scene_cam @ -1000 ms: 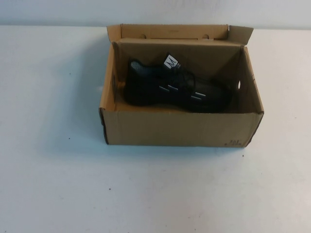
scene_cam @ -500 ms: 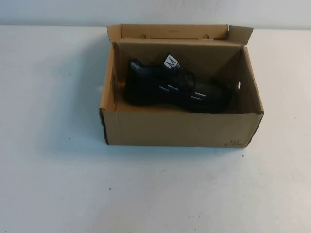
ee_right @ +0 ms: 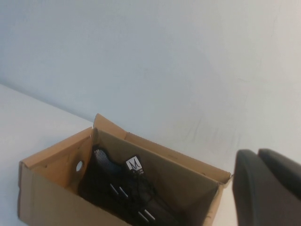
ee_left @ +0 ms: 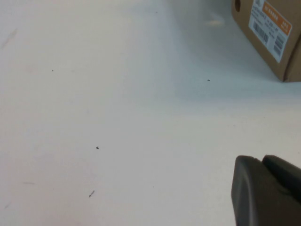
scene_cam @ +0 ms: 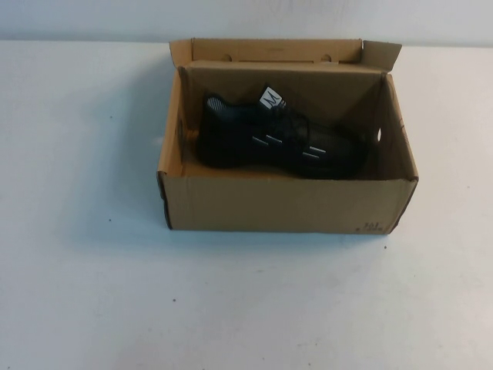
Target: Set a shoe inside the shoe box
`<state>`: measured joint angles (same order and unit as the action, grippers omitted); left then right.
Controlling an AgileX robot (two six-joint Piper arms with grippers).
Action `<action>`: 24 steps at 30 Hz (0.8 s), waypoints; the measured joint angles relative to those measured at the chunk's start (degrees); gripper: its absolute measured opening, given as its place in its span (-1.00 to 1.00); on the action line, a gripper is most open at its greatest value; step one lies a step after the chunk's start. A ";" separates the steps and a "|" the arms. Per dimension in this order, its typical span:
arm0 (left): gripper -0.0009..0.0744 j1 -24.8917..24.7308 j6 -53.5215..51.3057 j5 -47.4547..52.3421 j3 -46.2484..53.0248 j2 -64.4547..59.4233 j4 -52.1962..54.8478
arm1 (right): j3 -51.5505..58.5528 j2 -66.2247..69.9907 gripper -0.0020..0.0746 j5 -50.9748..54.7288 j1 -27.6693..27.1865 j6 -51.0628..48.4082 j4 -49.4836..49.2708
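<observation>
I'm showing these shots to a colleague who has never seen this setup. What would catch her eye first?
The brown corrugated cardboard shoe box with upright flaps, at the middle of the white table. Next, the black mesh sneaker with silver-white side dashes lying inside it, toe toward the robot's right. Both arms are off the high view: the left gripper sits shut over bare table, the right gripper shut, raised beside the box.

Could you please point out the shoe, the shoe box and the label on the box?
shoe [scene_cam: 269, 142], high view, side panel.
shoe box [scene_cam: 269, 204], high view, near wall.
label [ee_left: 272, 27], left wrist view, printed face.
</observation>
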<state>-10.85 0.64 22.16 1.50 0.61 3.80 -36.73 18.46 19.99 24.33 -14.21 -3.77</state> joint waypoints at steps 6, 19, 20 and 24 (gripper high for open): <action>-0.98 0.00 0.00 0.00 0.00 0.00 0.00 | 0.00 0.00 -0.99 0.00 0.00 0.00 0.00; -0.98 0.00 0.00 0.00 0.00 0.00 0.00 | 0.00 -0.63 -0.99 0.40 -2.21 0.00 0.00; -0.98 0.00 0.00 0.00 0.00 0.00 0.00 | 0.09 -1.02 -0.99 0.84 -3.55 0.00 -0.16; -0.98 0.00 0.00 0.00 0.00 0.00 0.00 | 1.88 -2.81 -0.99 3.81 -9.41 0.00 -2.82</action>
<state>-10.85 0.64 22.16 1.50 0.61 3.80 -34.85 15.65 23.81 14.93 -14.21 -6.60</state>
